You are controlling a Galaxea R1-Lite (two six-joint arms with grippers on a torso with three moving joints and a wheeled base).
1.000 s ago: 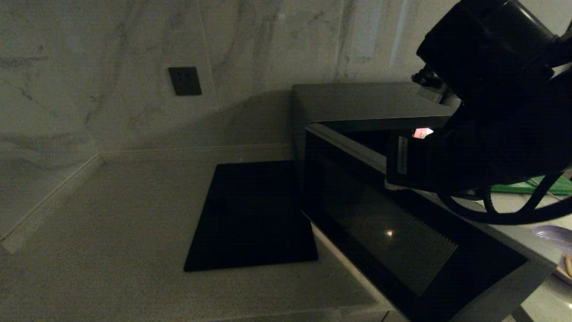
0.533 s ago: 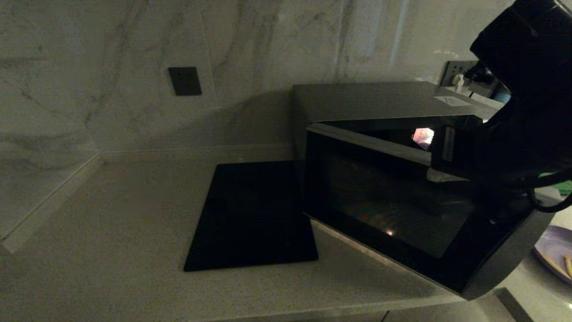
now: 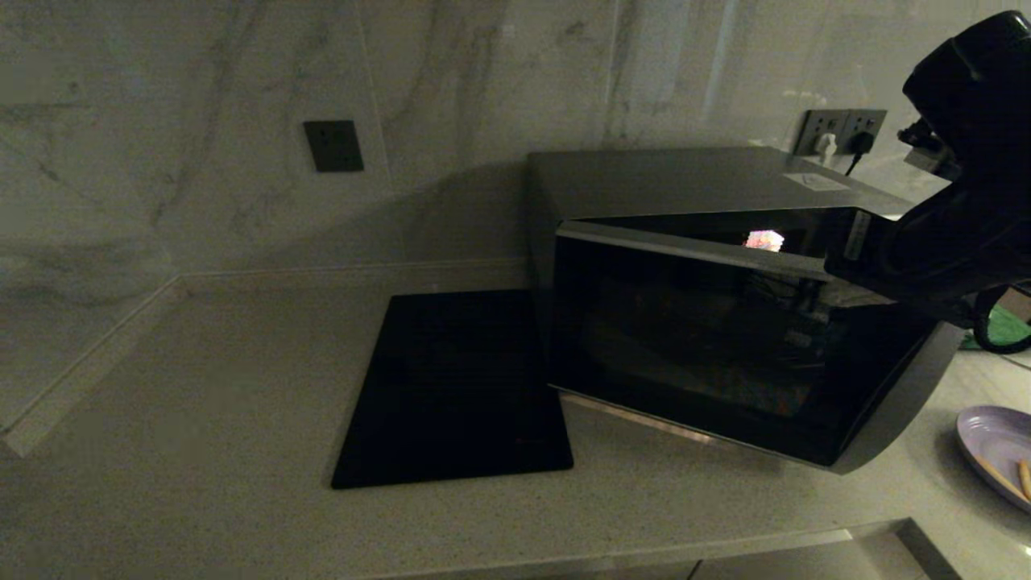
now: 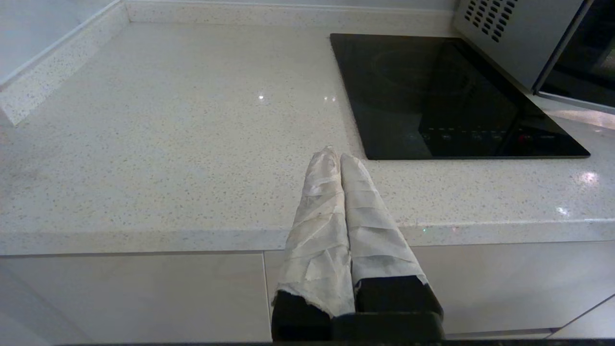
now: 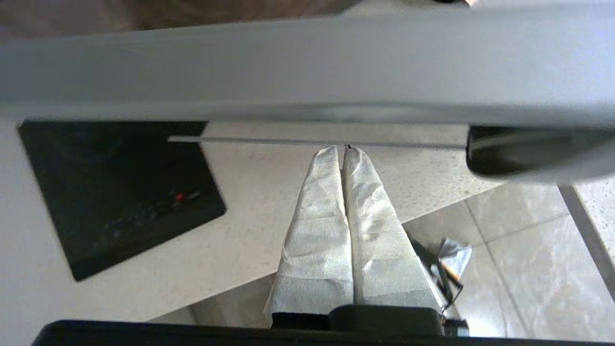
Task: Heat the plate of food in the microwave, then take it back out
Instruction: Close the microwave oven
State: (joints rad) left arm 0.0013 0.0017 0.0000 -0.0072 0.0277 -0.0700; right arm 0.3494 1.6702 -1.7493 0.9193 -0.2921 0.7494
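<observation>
The silver-grey microwave [image 3: 668, 181] stands at the back right of the counter. Its dark glass door [image 3: 709, 354] hangs partly open, and a small light [image 3: 763, 239] glows inside. My right arm [image 3: 958, 234] reaches to the door's free upper edge. In the right wrist view my right gripper [image 5: 342, 150] is shut and empty, its wrapped tips against the grey door [image 5: 307, 72]. The lavender plate of food [image 3: 995, 451] sits on the counter to the right of the microwave, with orange-brown sticks on it. My left gripper [image 4: 338, 156] is shut and empty, parked over the counter's front edge.
A flat black cooktop [image 3: 459, 387] lies left of the microwave, also visible as the cooktop [image 4: 442, 96] from the left wrist. A green board [image 3: 999, 329] shows behind my right arm. Wall sockets [image 3: 842, 129] sit behind the microwave. The marble wall closes off the back and left.
The microwave door has swung from wide open to only partly open. My right arm has moved right and back along with the door's edge, uncovering the wall sockets and more of the plate.
</observation>
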